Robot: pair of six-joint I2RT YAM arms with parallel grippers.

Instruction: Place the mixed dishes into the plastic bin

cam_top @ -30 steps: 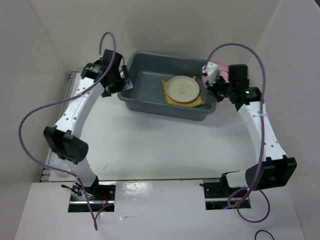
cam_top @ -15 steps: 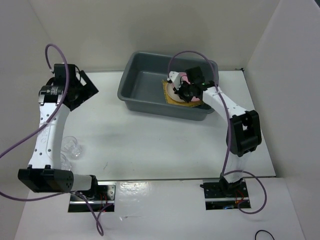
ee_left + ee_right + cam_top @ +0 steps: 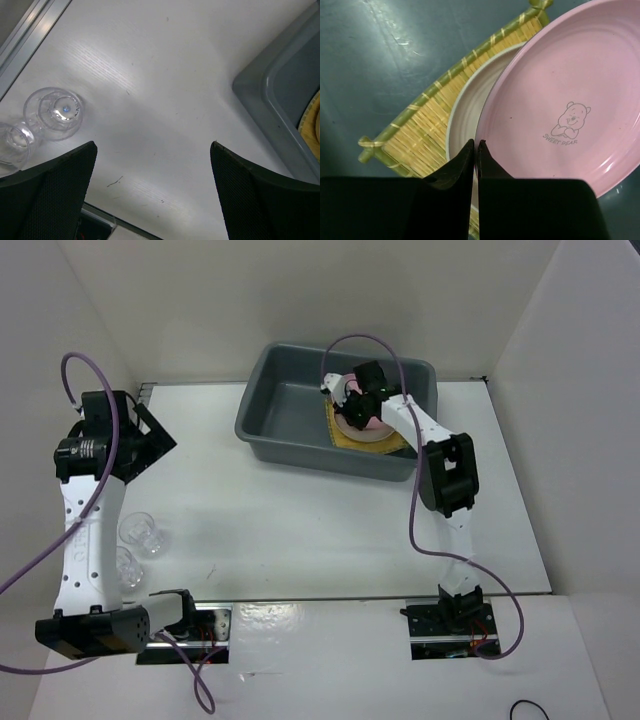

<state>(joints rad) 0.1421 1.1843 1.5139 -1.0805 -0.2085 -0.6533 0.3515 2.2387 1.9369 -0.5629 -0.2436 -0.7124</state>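
Inside the plastic bin's (image 3: 243, 420) right end, the right fingers (image 3: 470, 150) were clenched on the pink plate's (image 3: 560, 100) rim, the plate overlapping the cream plate (image 3: 465, 120) on the mat (image 3: 430, 120); the left fingers (image 3: 60, 185), spread empty, hung nearer the two glass cups (image 3: 54, 112) on the surface's (image 3: 300, 520) near left.
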